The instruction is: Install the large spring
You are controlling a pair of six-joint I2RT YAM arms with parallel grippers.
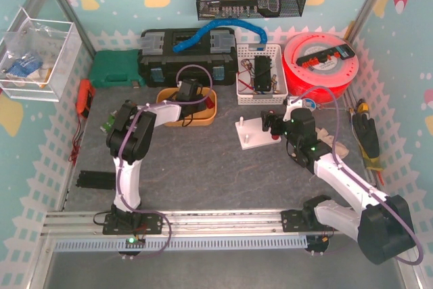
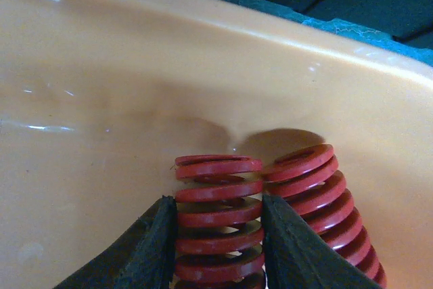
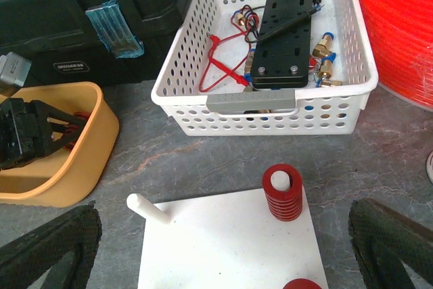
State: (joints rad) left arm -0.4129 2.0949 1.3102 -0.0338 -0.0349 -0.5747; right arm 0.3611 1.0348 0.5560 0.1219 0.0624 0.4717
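My left gripper (image 2: 216, 201) is down inside the orange bin (image 2: 101, 99), with both fingers pressed against the sides of an upright red spring (image 2: 218, 187). A second red spring (image 2: 318, 187) leans just to its right. In the top view the left gripper (image 1: 190, 94) sits over the orange bin (image 1: 207, 118). My right gripper (image 3: 223, 248) is open and empty, hovering over the white peg plate (image 3: 230, 248). The plate carries a red spring (image 3: 283, 194) on one peg and a bare white peg (image 3: 150, 209). Another red piece (image 3: 301, 283) shows at the frame's bottom edge.
A white perforated basket (image 3: 270, 109) with a black block and wires stands behind the plate. A black toolbox (image 1: 188, 55), a green case (image 1: 116, 69) and a red filament spool (image 1: 319, 59) line the back. A black rail piece (image 1: 95, 179) lies at the left.
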